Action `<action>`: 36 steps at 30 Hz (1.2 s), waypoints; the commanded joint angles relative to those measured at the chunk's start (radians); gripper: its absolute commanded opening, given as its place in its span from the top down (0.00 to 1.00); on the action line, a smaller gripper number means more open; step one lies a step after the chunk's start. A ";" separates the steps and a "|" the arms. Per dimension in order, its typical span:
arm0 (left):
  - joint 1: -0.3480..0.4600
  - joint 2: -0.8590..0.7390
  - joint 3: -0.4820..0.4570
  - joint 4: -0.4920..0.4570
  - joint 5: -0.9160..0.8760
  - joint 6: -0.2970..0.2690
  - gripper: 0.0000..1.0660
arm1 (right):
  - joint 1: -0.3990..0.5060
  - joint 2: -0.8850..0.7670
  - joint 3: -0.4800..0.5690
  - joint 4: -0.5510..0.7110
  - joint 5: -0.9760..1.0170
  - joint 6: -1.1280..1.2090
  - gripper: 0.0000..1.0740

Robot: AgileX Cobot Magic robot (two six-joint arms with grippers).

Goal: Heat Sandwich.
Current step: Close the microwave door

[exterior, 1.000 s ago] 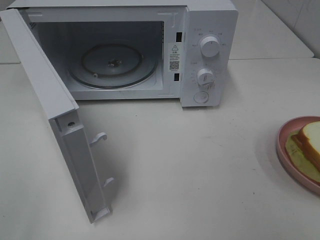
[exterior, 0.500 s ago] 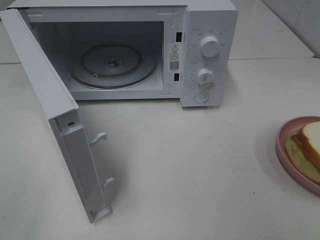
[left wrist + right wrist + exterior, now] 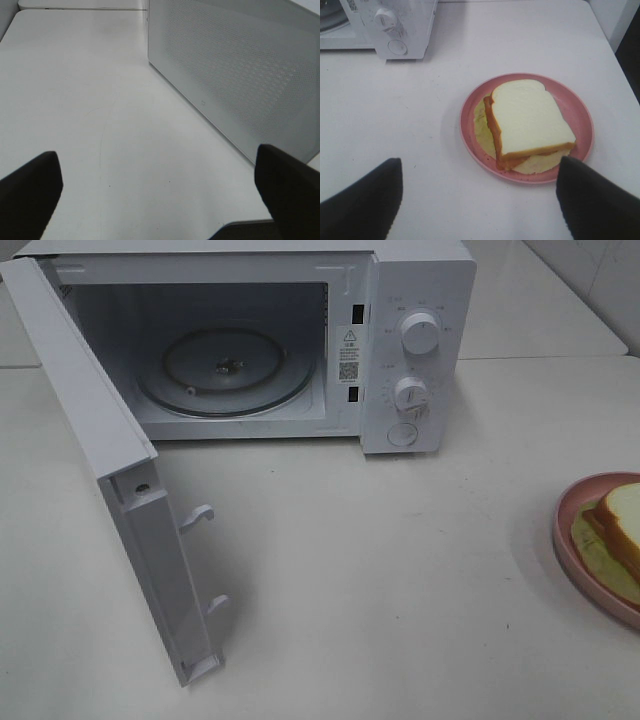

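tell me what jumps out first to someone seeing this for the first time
The white microwave at the back of the table, its door swung wide open and the glass turntable bare. Then the sandwich on a pink plate, off at the table's right edge.

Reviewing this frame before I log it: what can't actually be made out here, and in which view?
- Exterior high: neither gripper shows; the pink plate and sandwich are cut off by the right edge.
- Exterior high: the markings round the microwave's knobs are too small to read.
- Left wrist: the microwave door shows only its perforated panel; the left gripper shows only its fingertips.
- Right wrist: one of the right gripper's fingers hides a bit of the plate's near right rim.
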 commanded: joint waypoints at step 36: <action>0.002 -0.007 0.000 -0.004 -0.005 -0.006 0.08 | -0.023 -0.061 0.002 0.002 -0.014 -0.009 0.29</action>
